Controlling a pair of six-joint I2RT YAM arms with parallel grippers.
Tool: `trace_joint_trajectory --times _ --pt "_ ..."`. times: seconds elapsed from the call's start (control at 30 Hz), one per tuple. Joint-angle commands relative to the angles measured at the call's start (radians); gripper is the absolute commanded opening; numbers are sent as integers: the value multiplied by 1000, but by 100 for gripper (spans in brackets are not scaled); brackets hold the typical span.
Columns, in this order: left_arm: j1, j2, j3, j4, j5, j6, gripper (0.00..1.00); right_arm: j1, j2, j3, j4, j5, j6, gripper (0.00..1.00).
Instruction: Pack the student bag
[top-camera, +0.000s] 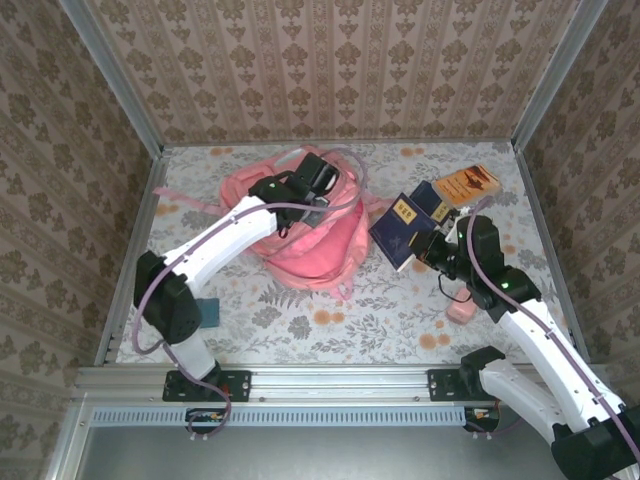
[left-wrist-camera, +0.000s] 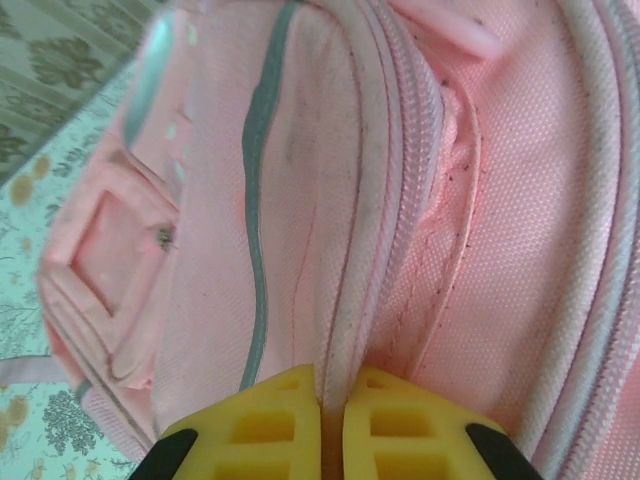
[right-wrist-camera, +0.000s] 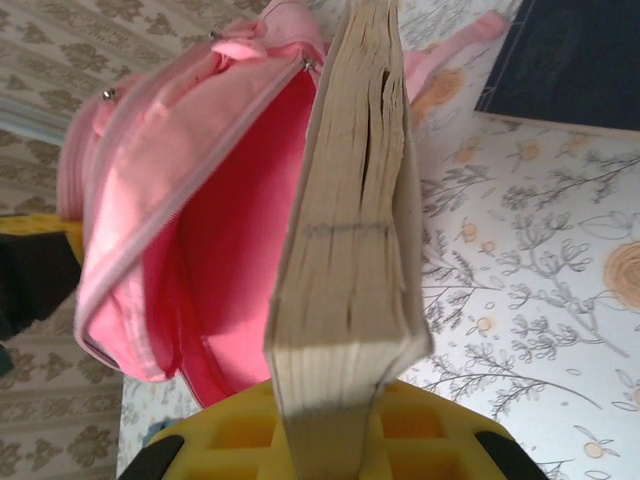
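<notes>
The student bag, a large pink backpack, lies left of the table's middle. My left gripper rests on its top and is shut on the bag's pale zipper edge, pinched between the yellow pads. In the right wrist view the bag gapes open, showing a deep pink lining. My right gripper is shut on a thick dark blue book, held just right of the bag. The book's page edge stands upright between the jaws of the right gripper, pointing toward the opening.
A second dark blue book and an orange book lie at the back right. A small pink block sits near the right arm. A teal object lies beside the left arm. Patterned walls enclose the table.
</notes>
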Motion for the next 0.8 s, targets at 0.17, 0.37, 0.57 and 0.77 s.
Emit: trace_joint_trajectory --times 0.17,0.37,0.57,0.77 --pt "-13 -66 25 155 -16 -54 4 2 11 -49 226 -238 82 7" --pt "-28 -95 41 144 -40 -103 3 46 98 -77 378 -230 258 6" --pt "-29 -132 35 154 -20 -113 2 152 275 -1 491 -170 298 6" --pt "-29 -167 24 155 3 -122 2 191 439 48 672 -124 359 6"
